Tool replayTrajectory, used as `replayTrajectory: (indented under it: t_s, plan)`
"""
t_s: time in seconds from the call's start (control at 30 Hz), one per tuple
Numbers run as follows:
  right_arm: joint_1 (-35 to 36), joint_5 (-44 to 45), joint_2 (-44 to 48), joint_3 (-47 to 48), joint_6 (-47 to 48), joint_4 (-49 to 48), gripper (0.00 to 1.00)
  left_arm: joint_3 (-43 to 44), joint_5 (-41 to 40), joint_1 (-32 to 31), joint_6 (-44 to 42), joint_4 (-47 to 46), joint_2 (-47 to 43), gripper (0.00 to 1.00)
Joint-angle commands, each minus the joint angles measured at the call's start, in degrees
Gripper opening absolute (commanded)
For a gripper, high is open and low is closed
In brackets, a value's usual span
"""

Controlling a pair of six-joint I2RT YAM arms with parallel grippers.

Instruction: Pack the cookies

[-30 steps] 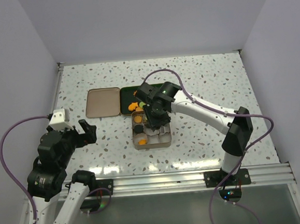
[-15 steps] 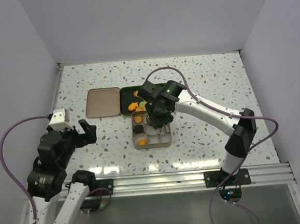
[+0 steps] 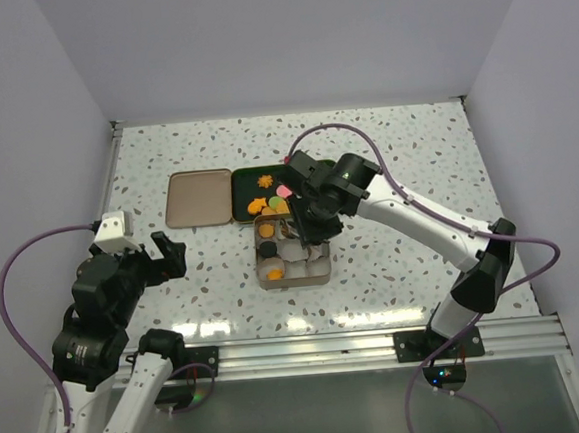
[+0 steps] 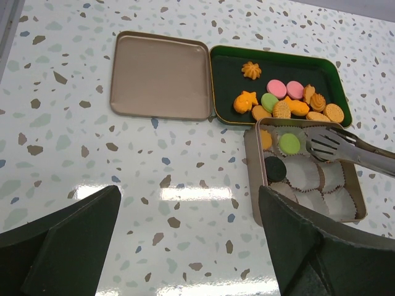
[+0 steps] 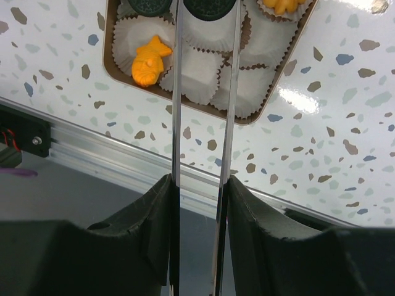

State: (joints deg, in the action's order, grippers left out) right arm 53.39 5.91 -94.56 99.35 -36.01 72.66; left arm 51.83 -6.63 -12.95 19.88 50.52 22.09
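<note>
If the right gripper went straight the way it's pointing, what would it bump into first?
The right gripper holds tongs, so they'd hit first: probably the empty paper cup in the middle of the tin. Their tips are cut off in the wrist view, so I'm unsure.

a lab cell: plain white walls (image 3: pixel 255 39) around a speckled table (image 3: pixel 414 146) with an aluminium rail (image 3: pixel 310 347).

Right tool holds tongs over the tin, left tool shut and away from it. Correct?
No. The left tool is open, fingers wide apart in the left wrist view. The rest holds: right tool holds the tongs over the tin.
</note>
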Motion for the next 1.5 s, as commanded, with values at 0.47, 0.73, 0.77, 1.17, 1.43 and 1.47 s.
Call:
replayTrajectory:
  t_s: [0.47, 0.73, 0.77, 1.17, 1.43, 1.47]
  plan:
    - [1.5, -2.2, 1.7, -5.5, -1.5, -3.5, 0.35, 0.0, 0.3, -0.4, -1.2, -2.5, -0.2, 0.99]
    - [1.5, -0.5, -0.8, -4.5, -0.6, -2.9, 0.46, 0.0, 0.3, -0.4, -1.2, -2.5, -0.3, 0.99]
    - [1.5, -0.4, -0.9, -4.0, -0.6, -2.7, 0.47, 0.0, 0.3, -0.4, -1.2, -2.5, -0.3, 0.99]
    - [1.5, 2.9, -2.2, 4.5, 0.5, 0.7, 0.54, 0.0, 0.3, -0.4, -1.1, -2.5, -0.4, 0.99]
    - [-1.7, 6.0, -7.3, 15.4, 3.6, 4.0, 0.54, -0.1, 0.3, -0.4, -1.2, -2.6, -0.2, 1.0]
    - [-2.3, 5.7, -8.5, 16.0, 3.9, 3.8, 0.54, 0.0, 0.4, -0.4, -1.2, -2.5, -0.2, 1.0]
